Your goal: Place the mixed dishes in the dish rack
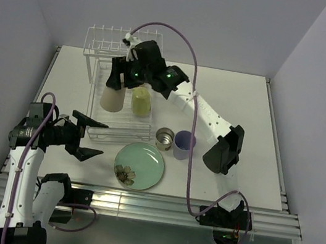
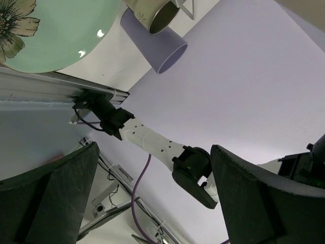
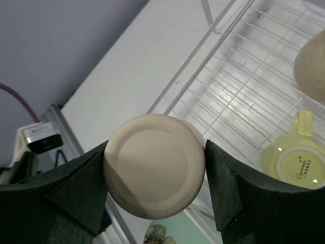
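Obs., one moment.

Right gripper [image 3: 155,173]: fingers [image 3: 76,183] clenched on either side of the tan cup [image 1: 112,100], which is mouth-down with its flat base toward the wrist camera. Judgement: it is held inverted so it can drain once it is set down. The cup sits over the left part of the dish rack's tray. I cannot tell whether its rim touches the wires or hangs just above them.

Rack position: toward the far-left corner of the table [image 1: 241,104]. The prong row [image 1: 108,43] is at the far edge and the tray runs back toward the middle.

Already in the tray: the yellow-green mug [image 1: 142,101], also inverted, just beside the held cup on its right. The two look close but apart. A pale rounded shape shows at the right margin of the right wrist view (identity unclear, so not logged as a dish).

Not yet loaded: the metal cup [image 1: 164,138] and the lavender cup [image 1: 183,144], mouths up and side by side mid-table, just off the rack's near-right corner. The mint-green plate [image 1: 139,165] lies flat toward the near edge.

Left gripper [image 1: 102,140]: jaws spread wide with nothing between them. It is near the left edge, beside the rack's near-left corner and just left of the plate. Judgement: it is waiting where the plate is within reach, clear of the right arm's working space.

Step in hand, as I read it: seating the tan cup in the tray. Risk: it could catch the left rail and tip.
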### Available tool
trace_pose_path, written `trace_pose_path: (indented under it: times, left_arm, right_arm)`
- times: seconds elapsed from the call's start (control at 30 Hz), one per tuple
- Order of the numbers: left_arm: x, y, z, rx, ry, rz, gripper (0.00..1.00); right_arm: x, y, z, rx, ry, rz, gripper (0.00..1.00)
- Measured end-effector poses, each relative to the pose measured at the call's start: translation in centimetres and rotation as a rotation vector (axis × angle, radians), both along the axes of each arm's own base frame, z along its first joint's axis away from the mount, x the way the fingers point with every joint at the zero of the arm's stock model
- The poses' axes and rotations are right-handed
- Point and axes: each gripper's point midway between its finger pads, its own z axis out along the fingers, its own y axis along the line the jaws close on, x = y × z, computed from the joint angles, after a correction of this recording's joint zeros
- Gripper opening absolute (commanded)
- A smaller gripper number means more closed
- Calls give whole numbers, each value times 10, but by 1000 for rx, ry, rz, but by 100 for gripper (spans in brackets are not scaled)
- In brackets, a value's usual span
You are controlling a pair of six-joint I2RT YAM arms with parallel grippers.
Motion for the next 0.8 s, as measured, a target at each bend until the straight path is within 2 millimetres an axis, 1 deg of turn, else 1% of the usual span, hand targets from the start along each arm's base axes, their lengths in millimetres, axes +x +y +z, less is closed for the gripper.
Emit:
trace_pose_path:
  times: [0.1, 0.2, 0.37, 0.5, 0.6, 0.8]
  left_arm:
    - [-3, 0, -1, 3, 6, -6, 97]
    - [-5, -1, -3, 5, 15, -14, 97]
    - [-10, -1, -7, 11, 35, -31, 97]
    - [-12, -1, -8, 14, 43, -40, 96]
    - [-14, -2, -9, 16, 46, -46, 96]
    - [-17, -2, -11, 18, 58, -58, 96]
  right_arm:
    - [-10, 17, -10, -46, -85, 20, 0]
    - [-11, 24, -25, -102, -160, 12, 0]
    - [3, 24, -53, -190, -271, -49, 0]
    - [16, 24, -67, -234, -332, -98, 0]
    - [27, 29, -75, -242, -366, -122, 0]
    - [43, 39, -105, -281, -377, -141, 0]
